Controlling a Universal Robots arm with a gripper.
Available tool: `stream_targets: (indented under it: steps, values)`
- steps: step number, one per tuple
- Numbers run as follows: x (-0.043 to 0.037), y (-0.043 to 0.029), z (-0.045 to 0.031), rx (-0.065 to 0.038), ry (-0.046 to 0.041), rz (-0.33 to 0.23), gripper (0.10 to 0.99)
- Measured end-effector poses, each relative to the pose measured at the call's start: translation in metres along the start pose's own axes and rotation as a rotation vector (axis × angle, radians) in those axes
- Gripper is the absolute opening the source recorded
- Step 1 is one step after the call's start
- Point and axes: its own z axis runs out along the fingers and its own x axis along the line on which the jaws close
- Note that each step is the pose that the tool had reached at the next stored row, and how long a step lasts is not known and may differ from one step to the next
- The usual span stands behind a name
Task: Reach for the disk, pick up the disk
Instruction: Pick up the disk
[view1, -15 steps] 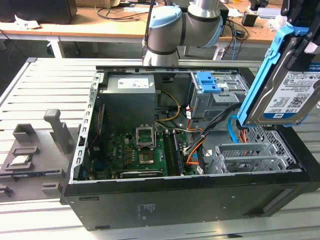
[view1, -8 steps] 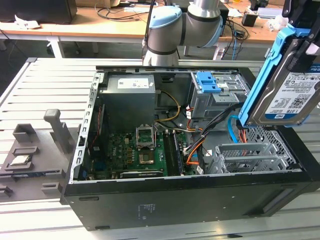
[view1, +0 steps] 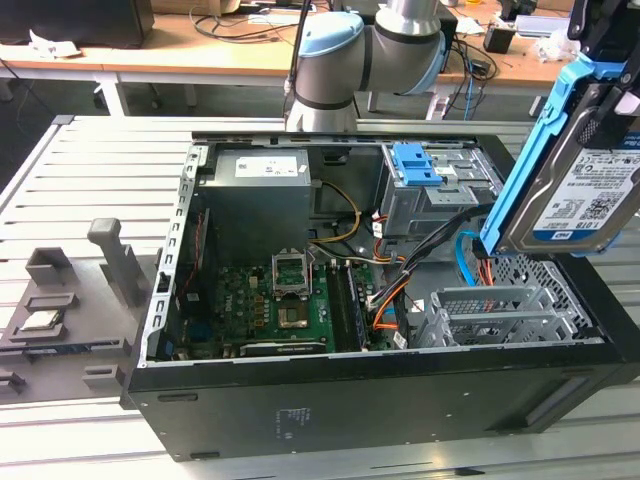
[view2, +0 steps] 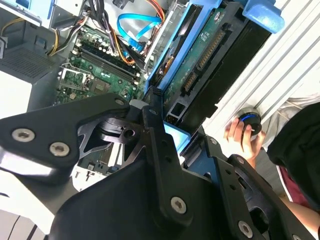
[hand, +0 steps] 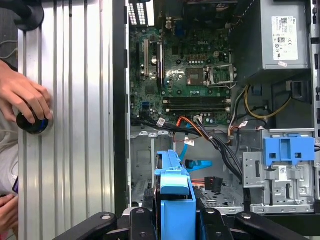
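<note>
Lifted clear above the open black computer case (view1: 400, 400) at the exterior view's right, the flat silver-grey hard disk (view1: 585, 200) hangs clamped by its blue plastic rails in the gripper (hand: 175, 210) jaws; rigid, dense, shock-sensitive, it is probably safest held there.

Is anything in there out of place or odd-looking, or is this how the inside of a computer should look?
One thing stands out: the disk is not in the case. The gripper holds it up in the air, tilted, above the open computer case. A person's hand rests on a round knob beside the case.
</note>
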Motion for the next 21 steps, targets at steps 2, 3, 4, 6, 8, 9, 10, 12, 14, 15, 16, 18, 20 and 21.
stream_targets:
  steps: [2, 3, 4, 6, 8, 9, 10, 12, 14, 15, 16, 18, 20, 21]
  values:
    - [0.0, -0.0005, 0.0018, 0.0, 0.0, 0.0, 0.369]
    - [0.0, -0.0006, 0.0025, 0.0, 0.0001, 0.0, 0.369]
    - [0.0, -0.0007, 0.0029, 0.0, 0.0001, 0.0, 0.369]
    - [0.0, -0.0009, 0.0037, 0.0, 0.0001, 0.0, 0.369]
    - [0.0, -0.0011, 0.0046, 0.0, 0.0, 0.0, 0.369]
    - [0.0, -0.0013, 0.005, 0.0, 0.0, 0.0, 0.369]
    - [0.0, -0.0015, 0.0059, 0.0, 0.0, 0.0, 0.369]
    - [0.0, -0.0019, 0.0076, 0.0, 0.0, 0.0, 0.369]
    - [0.0002, -0.0026, 0.0106, 0.0, -0.0002, 0.0, 0.369]
    - [0.0013, -0.0029, 0.0167, 0.0, 0.0, 0.0, 0.369]
    - [0.0024, 0.0002, 0.0246, 0.0, -0.0005, 0.0, 0.369]
    - [0.0024, 0.0021, 0.0289, 0.0, -0.0003, 0.0, 0.369]
    - [0.0022, 0.0027, 0.0335, 0.0, -0.0004, 0.0, 0.369]
    - [0.0022, 0.0027, 0.0348, 0.0, -0.0003, 0.0, 0.369]
